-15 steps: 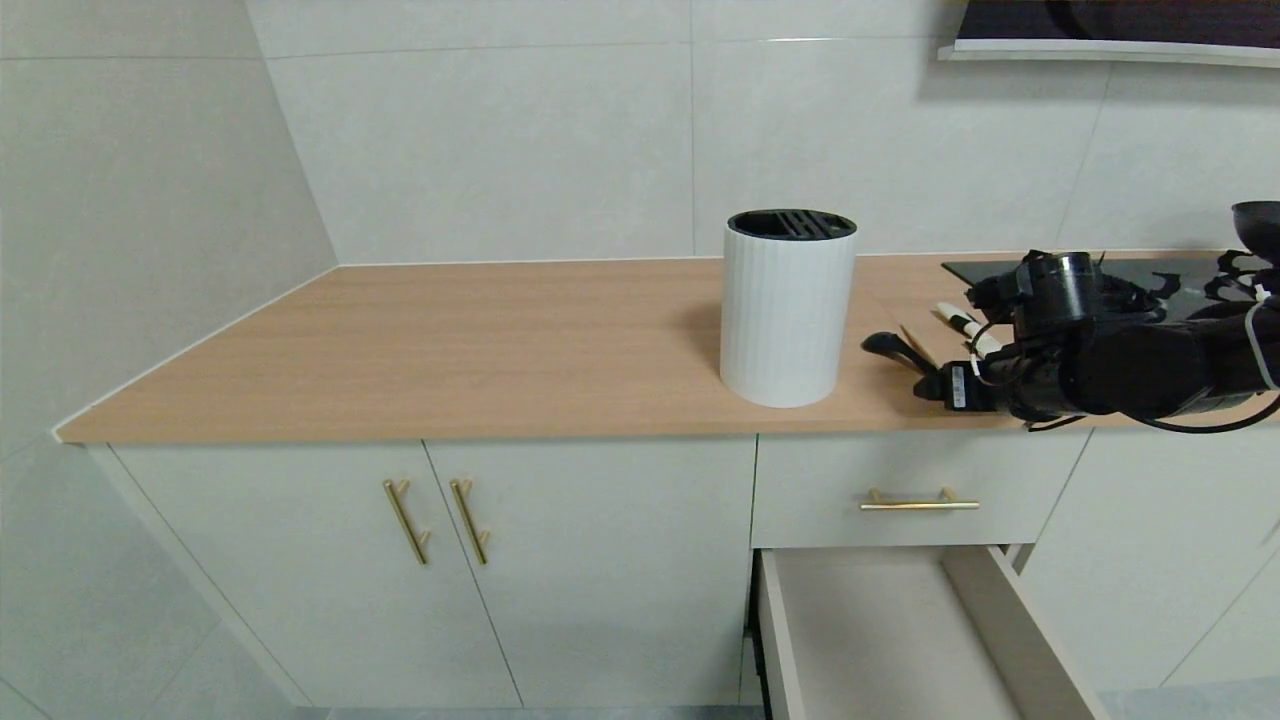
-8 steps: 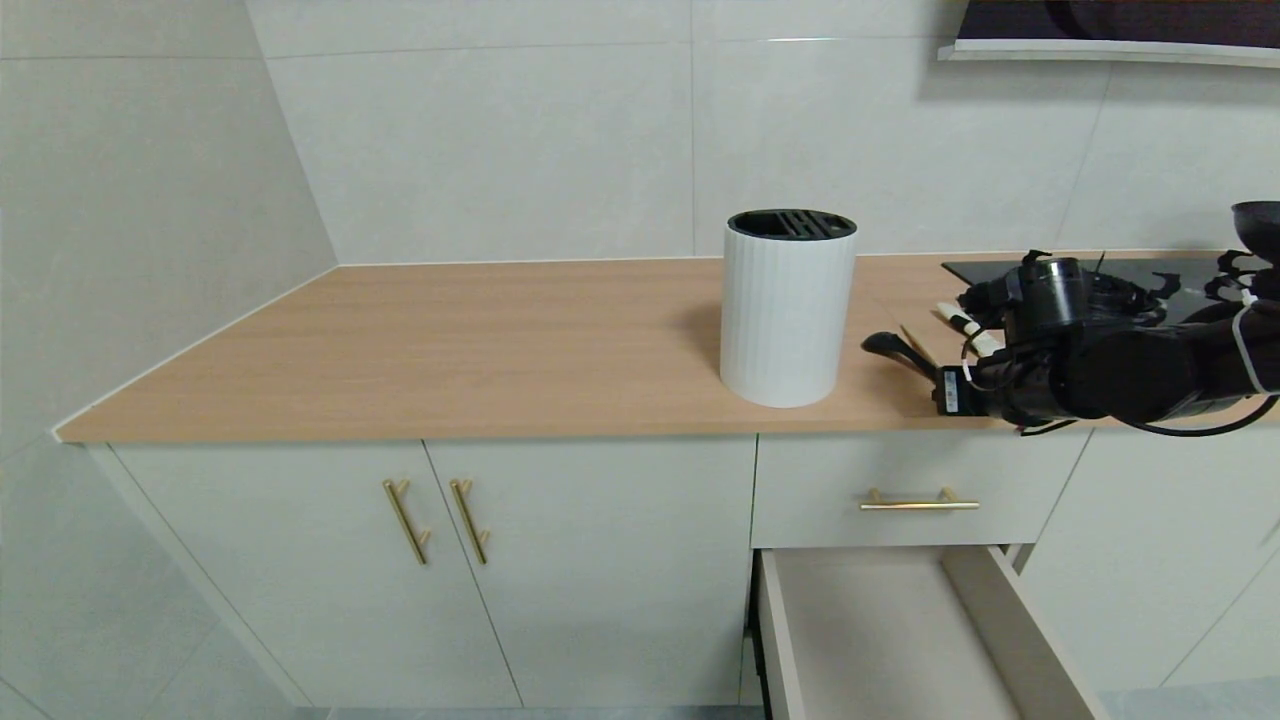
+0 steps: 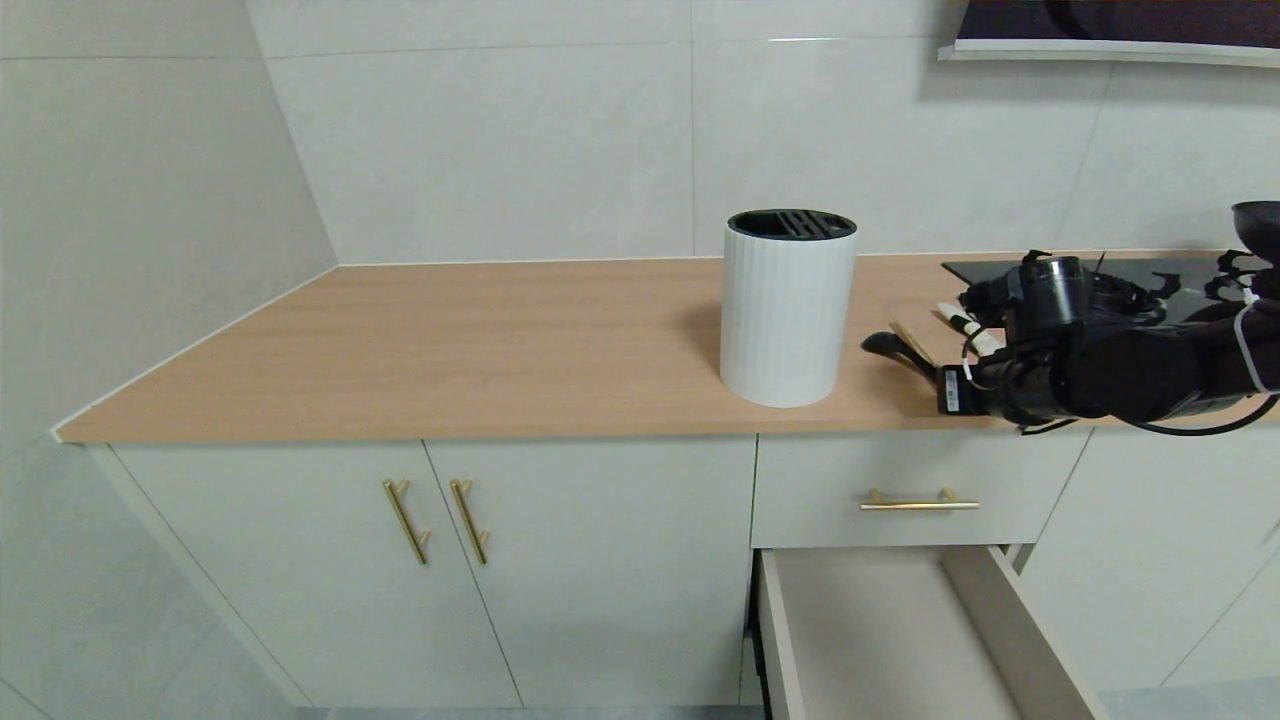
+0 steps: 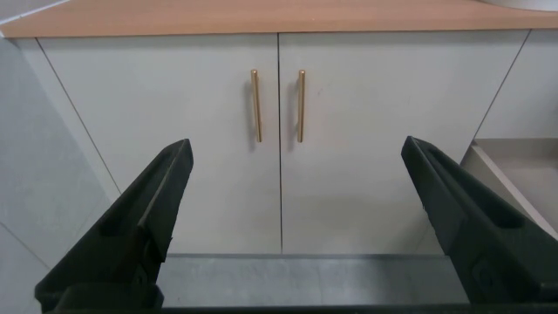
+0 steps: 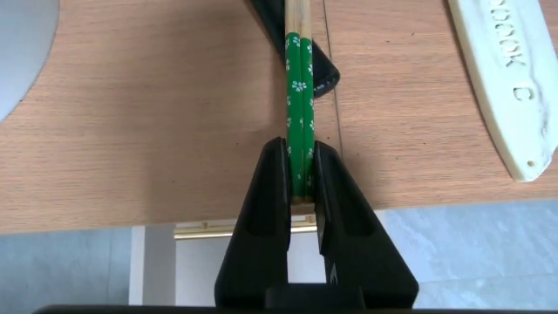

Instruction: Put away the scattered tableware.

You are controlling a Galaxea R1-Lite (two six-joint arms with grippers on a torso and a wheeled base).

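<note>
Green, flower-dotted ends of two pale chopsticks (image 5: 301, 105) sit pinched in the right jaws; left jaws spread wide.

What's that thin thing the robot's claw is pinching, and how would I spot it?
Find the tall white holder on the wooden counter; just right of it, the right gripper pinches a pair of chopsticks. Their green flowered ends set them apart from the black utensil beneath and the white utensil nearby.

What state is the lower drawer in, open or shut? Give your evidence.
Open. The lower drawer stands pulled out, its inside floor showing; the upper drawer above it sits flush.
</note>
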